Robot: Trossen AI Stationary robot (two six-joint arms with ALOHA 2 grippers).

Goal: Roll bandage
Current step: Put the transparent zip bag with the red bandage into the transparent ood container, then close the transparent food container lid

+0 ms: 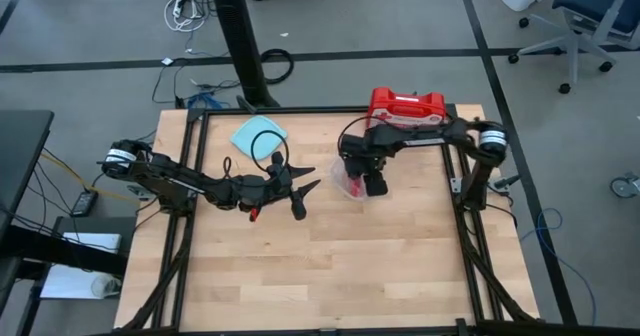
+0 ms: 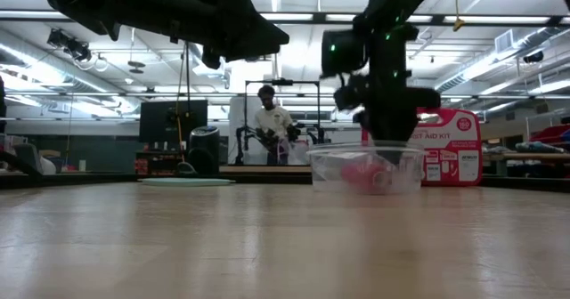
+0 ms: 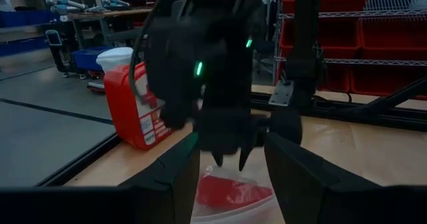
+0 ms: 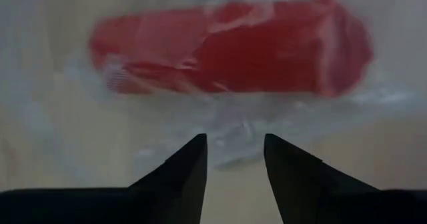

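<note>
The bandage (image 4: pixel 227 47) is a red roll lying in its clear wrapper inside a clear plastic tub (image 4: pixel 233 127) on the table right of centre (image 1: pixel 350 184). It also shows in the low view (image 2: pixel 365 174) and the left wrist view (image 3: pixel 227 191). My right gripper (image 1: pixel 375 184) points down over the tub, and its fingers (image 4: pixel 193 157) stand apart just beside the roll. My left gripper (image 1: pixel 305 191) hangs level and open above the table to the tub's left, facing it with nothing between its fingers. My right gripper comes at the clear tub from above, pointing down, with its fingertips (image 3: pixel 217 159) at the crumpled plastic wrapper (image 4: pixel 233 134) beside the roll. I cannot tell whether they touch the plastic. The tub stands on the table.
A red first-aid case (image 1: pixel 405 106) stands at the far edge just behind the tub. A light-blue pad (image 1: pixel 258 136) lies at the far left of the tabletop. Black frame rails (image 1: pixel 465 191) run along the table's sides. Bare wood lies toward the near edge. A person (image 2: pixel 270 121) stands in the room beyond.
</note>
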